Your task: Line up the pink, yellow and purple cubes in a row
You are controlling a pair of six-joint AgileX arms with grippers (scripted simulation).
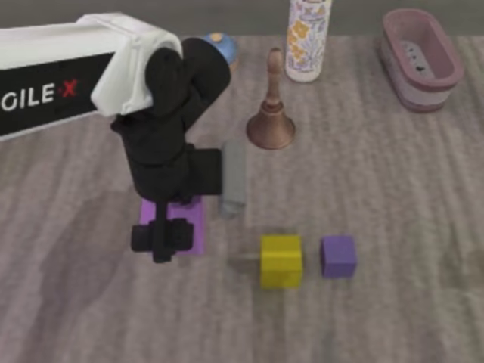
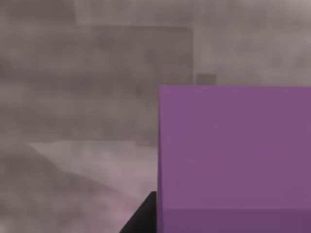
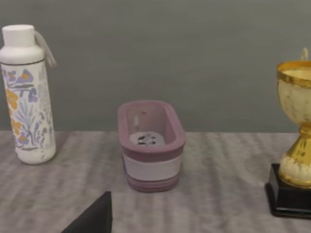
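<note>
The pink cube (image 2: 233, 155) fills the near part of the left wrist view, and from above it (image 1: 198, 215) is seen left of centre on the table (image 1: 393, 189), largely covered by the left gripper (image 1: 160, 243). The fingers appear to be closed on its sides, though contact is hidden by the arm. To its right the yellow cube (image 1: 281, 261) is set, with the purple cube (image 1: 337, 255) just beside that, apart. Farther back a bell (image 1: 271, 125), a flowered bottle (image 1: 306, 38) and a pink oval container (image 1: 420, 59) are placed. The right gripper's opening cannot be told.
</note>
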